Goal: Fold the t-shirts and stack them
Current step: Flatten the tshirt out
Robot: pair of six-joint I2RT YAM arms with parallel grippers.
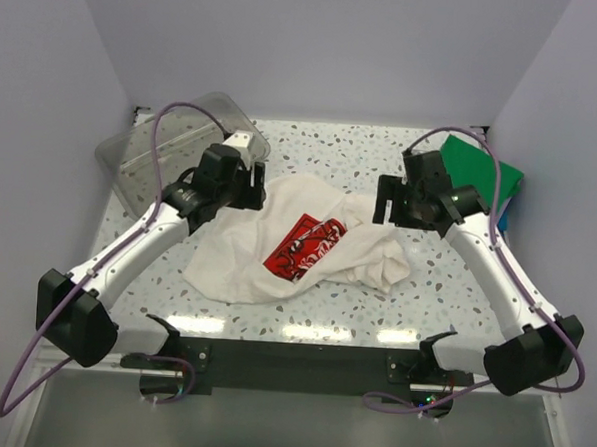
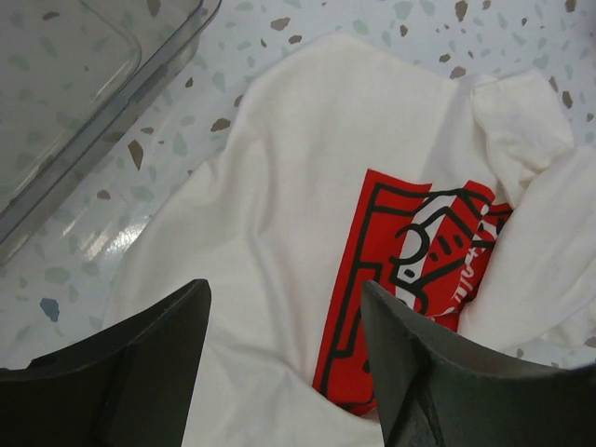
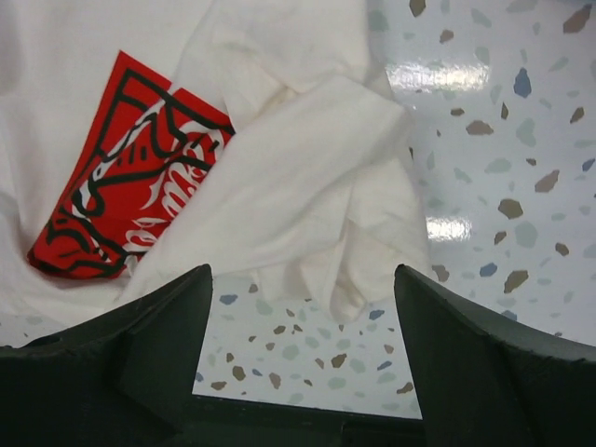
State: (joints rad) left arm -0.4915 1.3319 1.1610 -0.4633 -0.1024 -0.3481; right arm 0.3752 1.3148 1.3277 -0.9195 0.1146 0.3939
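A cream-white t-shirt (image 1: 277, 244) with a red-and-white print (image 1: 304, 248) lies crumpled in the middle of the table. My left gripper (image 1: 248, 186) is open and empty above the shirt's upper left edge; in the left wrist view (image 2: 284, 312) the shirt (image 2: 279, 168) shows between its fingers. My right gripper (image 1: 392, 200) is open and empty just right of the shirt; in the right wrist view (image 3: 303, 289) the bunched cloth (image 3: 307, 177) lies just ahead of the fingers. A folded green t-shirt (image 1: 487, 168) on a blue one sits at the far right, behind the right arm.
A clear plastic tub (image 1: 167, 147) stands tilted at the far left; it also shows in the left wrist view (image 2: 84, 84). The speckled table top (image 1: 333, 145) has walls at the back and on both sides.
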